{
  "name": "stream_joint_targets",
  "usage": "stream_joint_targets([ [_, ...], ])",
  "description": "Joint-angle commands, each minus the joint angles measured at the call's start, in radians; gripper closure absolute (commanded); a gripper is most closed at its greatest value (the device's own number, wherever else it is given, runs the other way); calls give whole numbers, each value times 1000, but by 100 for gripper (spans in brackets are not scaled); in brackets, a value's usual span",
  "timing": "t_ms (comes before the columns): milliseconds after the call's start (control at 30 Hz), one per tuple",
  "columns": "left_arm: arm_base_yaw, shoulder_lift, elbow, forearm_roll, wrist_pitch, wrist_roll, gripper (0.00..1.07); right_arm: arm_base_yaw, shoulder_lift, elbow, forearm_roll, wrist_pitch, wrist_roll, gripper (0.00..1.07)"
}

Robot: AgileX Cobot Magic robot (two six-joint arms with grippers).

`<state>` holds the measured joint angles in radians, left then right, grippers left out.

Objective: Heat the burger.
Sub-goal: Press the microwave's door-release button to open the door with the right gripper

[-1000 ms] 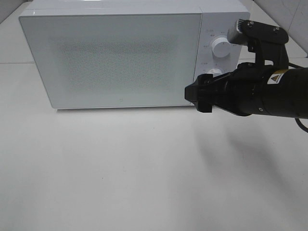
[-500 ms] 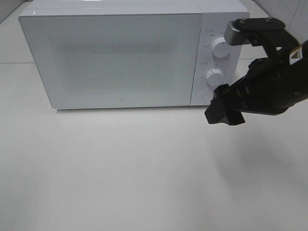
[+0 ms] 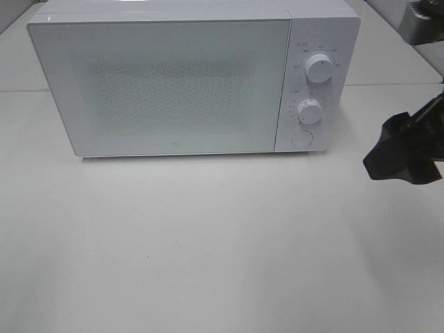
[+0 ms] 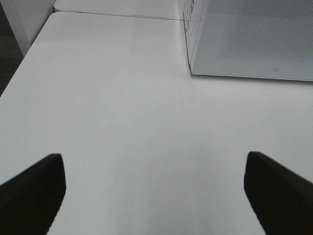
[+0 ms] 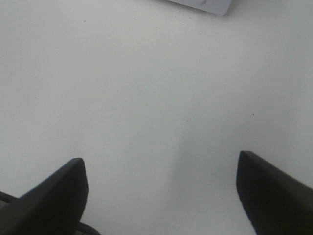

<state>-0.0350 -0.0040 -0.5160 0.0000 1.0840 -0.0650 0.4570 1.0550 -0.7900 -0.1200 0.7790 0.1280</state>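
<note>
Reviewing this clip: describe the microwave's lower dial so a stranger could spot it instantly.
The white microwave stands at the back of the table, door shut, with a narrow control panel at the right of its front. Two round white dials sit there, stacked: the lower dial is under the upper dial and just above a flat round button.

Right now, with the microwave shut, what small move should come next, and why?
Probably park the right gripper clear of the microwave and wait. The door is shut and no burger shows on the table, so it is likely inside. The right gripper and the left gripper both stand open and empty. Whether the knobs are set I cannot tell.
</note>
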Motion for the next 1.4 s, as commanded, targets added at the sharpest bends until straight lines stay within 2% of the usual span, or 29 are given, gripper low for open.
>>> stream_joint_targets([
  [33, 3, -11, 0, -12, -17, 3, 16, -6, -85, -2, -29, 57, 11, 32],
  [167, 3, -11, 0, -12, -17, 3, 16, -6, -177, 20, -48, 52, 11, 32],
  [400, 3, -11, 0, -12, -17, 3, 16, -14, -449, 156, -82, 47, 34, 30],
  [533, 3, -11, 0, -12, -17, 3, 16, -65, -535, 181, -69, 47, 63, 29],
  [600, 3, -11, 0, -12, -17, 3, 16, -135, -632, 192, -51, 52, 60, 27],
  [633, 3, -11, 0, -12, -17, 3, 16, -135, -632, 192, -51, 52, 60, 27],
  [700, 3, -11, 0, -12, -17, 3, 16, -213, -742, 213, -32, 54, 48, 28],
  [1000, 3, -11, 0, -12, -17, 3, 16, -355, -923, 272, -20, 134, 48, 31],
  [1200, 3, -11, 0, -12, -17, 3, 16, -415, -1000, 288, -20, 177, 40, 31],
  [1400, 3, -11, 0, -11, -17, 3, 16, -425, -1058, 296, -19, 187, 36, 31],
])
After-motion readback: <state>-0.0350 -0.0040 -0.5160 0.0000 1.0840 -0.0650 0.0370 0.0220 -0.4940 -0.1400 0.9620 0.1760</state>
